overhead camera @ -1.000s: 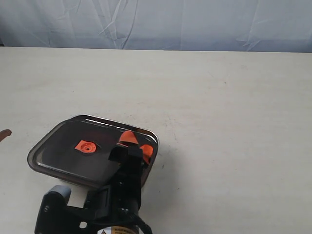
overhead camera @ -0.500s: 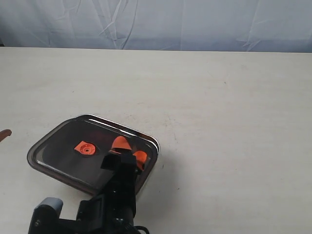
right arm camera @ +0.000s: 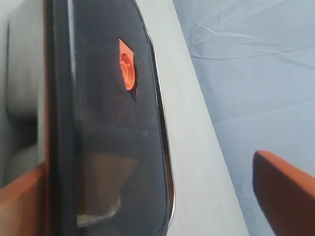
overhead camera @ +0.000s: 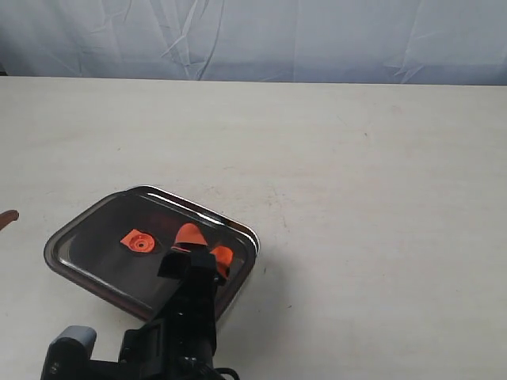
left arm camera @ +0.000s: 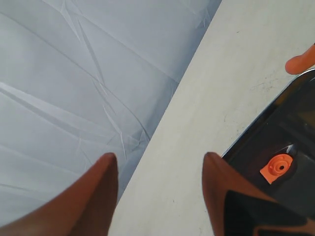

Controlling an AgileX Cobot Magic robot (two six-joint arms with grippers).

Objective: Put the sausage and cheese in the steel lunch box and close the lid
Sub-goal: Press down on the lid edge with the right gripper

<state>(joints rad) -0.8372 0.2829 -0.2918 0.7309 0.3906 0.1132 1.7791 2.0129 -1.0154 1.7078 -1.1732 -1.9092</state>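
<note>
Back it comes: the right hand (overhead camera: 206, 245) has slid toward the near-left over the last second, and its arm (overhead camera: 186, 332) has dropped lower at the near edge with it. The lid (overhead camera: 103, 257), dark and smoky, sits on the steel lunch box (overhead camera: 231, 224) at the near-left of the worktop (overhead camera: 356, 198). Its orange valve (overhead camera: 139, 241) shows in the middle, and a strip of shiny steel peeks out along the far-right side. Through that dark plastic, the sausage and the cheese can't be made out. The right hand hovers over the lid's right end, orange fingers (overhead camera: 190, 235) spread apart and clamped on nothing; whether the tips touch the lid, can't tell. Out at the left edge of the scene, the left hand (left arm camera: 160, 160) sits off the box, fingers half open, only bare worktop between them. A creased pale cloth (overhead camera: 317, 39) runs along the far side.
</note>
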